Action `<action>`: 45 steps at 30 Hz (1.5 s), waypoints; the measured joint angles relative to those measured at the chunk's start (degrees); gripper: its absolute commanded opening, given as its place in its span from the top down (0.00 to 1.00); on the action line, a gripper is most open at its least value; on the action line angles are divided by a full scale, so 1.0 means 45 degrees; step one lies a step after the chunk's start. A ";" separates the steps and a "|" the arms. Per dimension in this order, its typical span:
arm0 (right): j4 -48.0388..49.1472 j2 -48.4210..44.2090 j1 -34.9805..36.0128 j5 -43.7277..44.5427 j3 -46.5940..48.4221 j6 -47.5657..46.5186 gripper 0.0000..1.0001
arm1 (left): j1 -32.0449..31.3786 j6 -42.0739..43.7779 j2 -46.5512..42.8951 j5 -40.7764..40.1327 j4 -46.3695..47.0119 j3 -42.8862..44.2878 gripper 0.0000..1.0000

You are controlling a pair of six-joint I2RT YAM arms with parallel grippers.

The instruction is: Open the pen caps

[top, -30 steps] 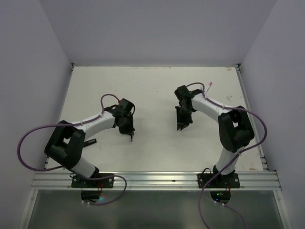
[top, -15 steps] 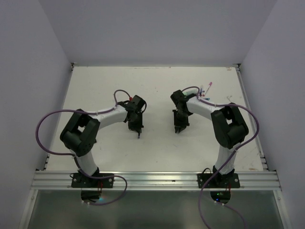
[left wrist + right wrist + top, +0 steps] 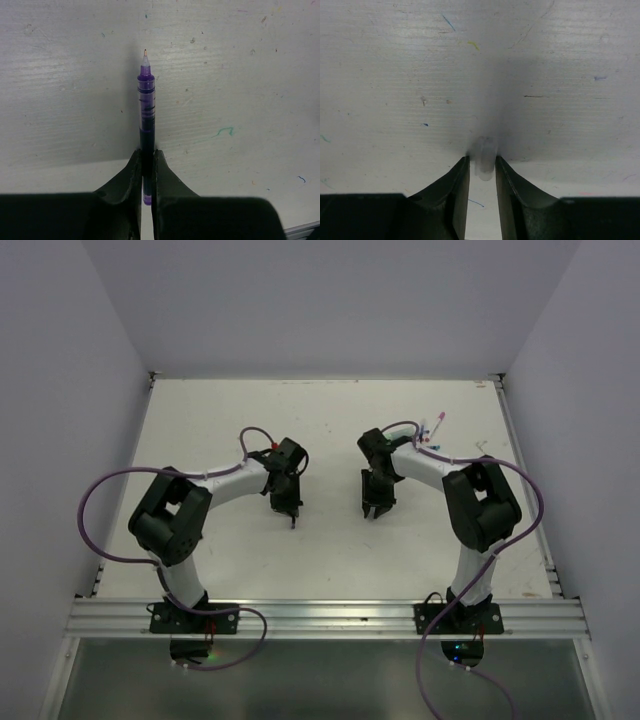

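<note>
L gripper [image 3: 146,156]: clenched on purple pen [image 3: 146,112]; both fingers pinch the barrel near its back end, and a short stub of barrel shows behind the pinch.
Purple pen: uncapped, bare metal tip at the front, pointing straight away from the wrist cam. Held just over the table [image 3: 200,430], with a faint shadow alongside it on the surface.
R gripper [image 3: 482,161]: jaws parted a little, narrow gap only; pen cap [image 3: 484,150] sits in that gap at the fingertips.
Pen cap: whitish, see-through, short cyl. Blurred in wrist view, so can't tell if the fingers pinch it or if it's loose between them.
L gripper posn: mid-table, left of table centre, fingers angled down at the surface.
R gripper posn: mid-table, right of table centre, fingers also angled down; bare strip of table between the two grippers.
Other pens [image 3: 430,430]: small bunch, mixed colours, near table's far-right corner. Too small to tell capped or not.
Table surface: white, scuffed, with ink marks, e.g. a green squiggle and blue flecks.
</note>
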 measured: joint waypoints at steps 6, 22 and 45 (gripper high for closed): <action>0.0078 0.0000 0.0000 -0.0165 0.0000 0.0073 0.61 | 0.0000 -0.0126 0.0000 -0.0005 0.0087 -0.0053 0.84; 0.0253 0.0000 0.0019 -0.0500 0.0010 0.0126 0.50 | 0.0000 -0.0301 -0.0204 0.0253 0.0714 -0.0403 0.65; -0.0471 -0.1200 0.0029 0.0073 0.0209 -0.0500 0.22 | 0.0539 -0.0189 -0.3065 -0.1433 -0.1685 -0.0529 0.30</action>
